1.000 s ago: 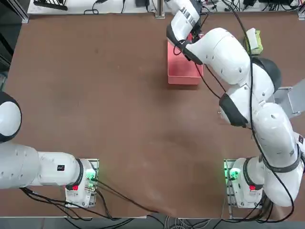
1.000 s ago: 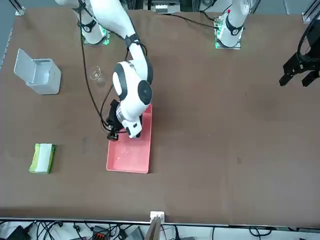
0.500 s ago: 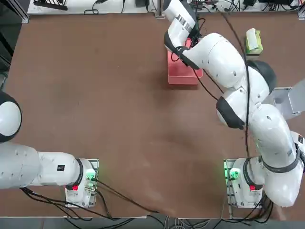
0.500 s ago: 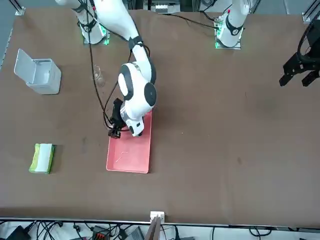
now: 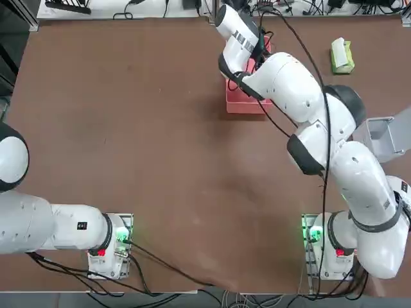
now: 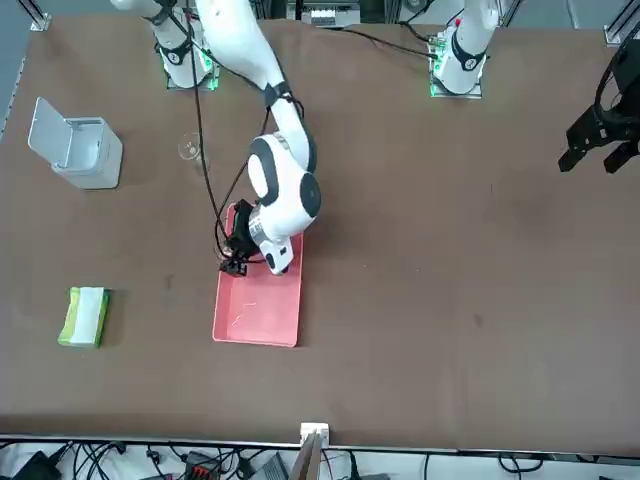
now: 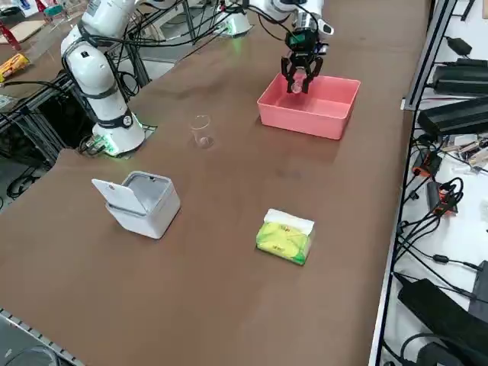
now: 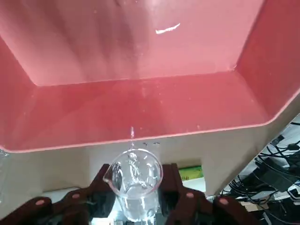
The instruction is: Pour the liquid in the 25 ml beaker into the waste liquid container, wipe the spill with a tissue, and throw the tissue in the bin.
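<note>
Right hand (image 7: 302, 82) is clamped on the 25 ml beaker (image 8: 135, 180), fingers (image 8: 179, 187) pressed to both sides of the glass, over the waste liquid container (image 6: 262, 312). In the wrist view the beaker's mouth faces the pink tray and a thin thread of liquid leaves the lip toward the tray wall. A small pale streak lies on the tray floor.

Versus a second ago: the hand has moved slightly toward the robot's own left edge of the tray, seen in the front view. In the top view the forearm now covers more of the tray, and the green tissue pack (image 5: 341, 55), half hidden before, is fully in sight. Grip unchanged.

Worktop (image 6: 450, 250): brown, nothing else on it moved. Waste liquid container sits near the far edge from the robot. Grey bin (image 7: 141, 201), lid flipped up, on the robot's right, well apart from the tray. Green tissue pack between bin and far edge, near neither. Larger glass beaker (image 7: 201, 130) upright between bin and tray, touching nothing. 25 ml beaker is off the worktop, in the hand, above the tray.
</note>
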Available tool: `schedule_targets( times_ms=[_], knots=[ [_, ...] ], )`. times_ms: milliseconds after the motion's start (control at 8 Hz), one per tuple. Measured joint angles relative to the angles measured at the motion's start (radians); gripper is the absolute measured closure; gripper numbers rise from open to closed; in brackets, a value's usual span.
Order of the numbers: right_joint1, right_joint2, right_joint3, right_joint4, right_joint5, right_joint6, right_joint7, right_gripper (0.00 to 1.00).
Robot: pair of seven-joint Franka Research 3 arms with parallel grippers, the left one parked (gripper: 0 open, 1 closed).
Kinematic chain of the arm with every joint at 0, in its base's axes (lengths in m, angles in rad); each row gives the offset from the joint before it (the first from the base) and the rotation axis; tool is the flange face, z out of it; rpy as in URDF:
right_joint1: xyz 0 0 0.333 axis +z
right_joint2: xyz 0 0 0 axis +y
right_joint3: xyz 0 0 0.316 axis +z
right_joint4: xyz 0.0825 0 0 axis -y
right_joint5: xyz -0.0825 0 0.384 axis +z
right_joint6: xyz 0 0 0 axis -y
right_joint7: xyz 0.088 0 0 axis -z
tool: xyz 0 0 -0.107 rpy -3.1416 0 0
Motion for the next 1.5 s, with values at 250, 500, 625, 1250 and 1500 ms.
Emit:
schedule_targets(
  times_ms=[250,500,625,1250,1500],
  knots=[
    [0.0,0.0,-0.002,0.0,-0.001,0.0,0.0,0.51],
    [-0.004,-0.001,-0.014,0.004,-0.001,0.0,0.0,0.51],
    [-0.012,-0.007,-0.021,0.012,-0.001,0.0,0.0,0.51],
    [-0.074,-0.111,-0.033,0.026,0.137,-0.004,-0.006,0.51],
    [-0.12,-0.168,-0.034,0.027,0.272,-0.004,-0.011,0.51]
  ],
)
